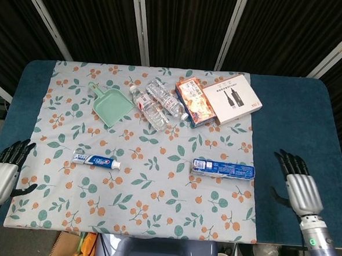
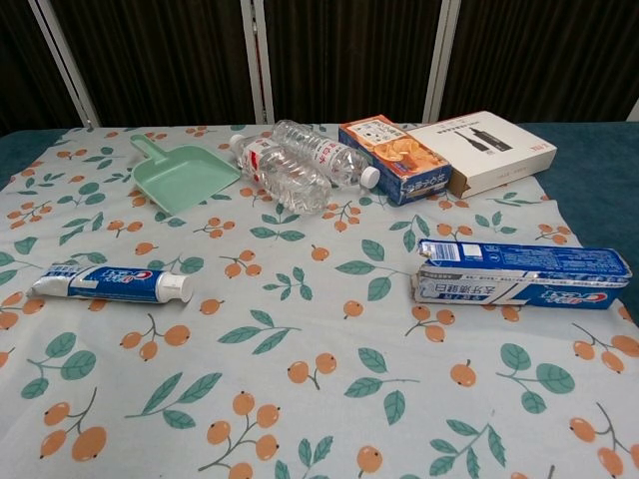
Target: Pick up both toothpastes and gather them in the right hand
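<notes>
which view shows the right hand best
The head view: the right hand shows whole there, over the bare blue table just right of the toothpaste box, fingers spread and holding nothing. The chest view does not show the hand at all, only the box.

I can just make out a Crest-style logo on my toothpaste tube (image 2: 112,283), white on blue. The toothpaste box (image 2: 522,274) carries Chinese characters, too small for me to read. The bottle labels (image 2: 262,153) and white box (image 2: 482,148) print stay illegible.
</notes>
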Controlling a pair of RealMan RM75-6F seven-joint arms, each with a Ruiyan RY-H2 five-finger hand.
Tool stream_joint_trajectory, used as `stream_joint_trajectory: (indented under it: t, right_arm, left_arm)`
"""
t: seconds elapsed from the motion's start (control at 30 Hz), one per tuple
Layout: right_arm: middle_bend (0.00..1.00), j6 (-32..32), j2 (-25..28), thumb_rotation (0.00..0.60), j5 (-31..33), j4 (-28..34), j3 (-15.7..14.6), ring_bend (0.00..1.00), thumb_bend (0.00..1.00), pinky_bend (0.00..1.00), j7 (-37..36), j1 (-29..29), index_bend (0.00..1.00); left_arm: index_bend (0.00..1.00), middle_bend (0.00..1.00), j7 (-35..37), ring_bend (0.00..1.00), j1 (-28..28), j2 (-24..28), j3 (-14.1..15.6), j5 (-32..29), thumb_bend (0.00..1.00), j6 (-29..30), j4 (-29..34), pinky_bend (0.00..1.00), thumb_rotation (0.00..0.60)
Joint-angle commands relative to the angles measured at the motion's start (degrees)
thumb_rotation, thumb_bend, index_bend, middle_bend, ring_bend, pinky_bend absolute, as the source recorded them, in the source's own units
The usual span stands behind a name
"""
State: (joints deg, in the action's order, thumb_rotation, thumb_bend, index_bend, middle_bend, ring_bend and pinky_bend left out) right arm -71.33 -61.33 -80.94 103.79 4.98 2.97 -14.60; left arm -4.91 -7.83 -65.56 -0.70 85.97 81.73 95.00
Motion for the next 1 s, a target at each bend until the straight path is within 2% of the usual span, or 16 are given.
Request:
stream_joint_trajectory:
  t: [0.03,0.27,0.47,0.7,1.0]
  right_arm:
    - [0.09,7.8,-2.5,0.6,5.9,4.0,3.0,0.02,0.35,0.0,6.3,-6.5,0.01]
    - [0.11,12.9,-11.7,0.6,14.9,0.6,4.7,0.03,0.35,0.0,15.8,-12.9,0.07]
    - [0.15,14.6,-16.6,0.6,20.3,-2.9,4.8,0.06,0.35,0.02,18.3,-15.3,0.12]
    - [0.15,14.9,-20.5,0.6,22.1,-6.1,3.2,0.06,0.35,0.02,20.1,-16.4,0.13]
    - [0.2,15.4,-23.5,0.6,23.8,-9.9,3.6,0.11,0.35,0.06,19.8,-17.8,0.18]
  left_arm:
    - [0.03,0.02,0.1,0.04,-0.1,0.2,0.1,-0.1,0.02,-0.5,0.2,0.12,0.6]
    - [0.03,0.02,1.0,0.04,-0.2,0.8,-0.1,-1.4,0.02,-1.4,0.7,0.12,0.6]
    - [0.03,0.02,2.0,0.04,-0.3,1.2,-0.5,-2.4,0.02,-2.0,0.8,0.12,0.6]
    - [0.04,0.02,2.5,0.04,-0.6,1.4,-0.6,-2.8,0.02,-2.7,0.9,0.12,0.6]
    - [0.05,0.03,2.6,0.04,-0.9,1.3,-0.7,-3.1,0.02,-3.5,1.2,0.12,0.6]
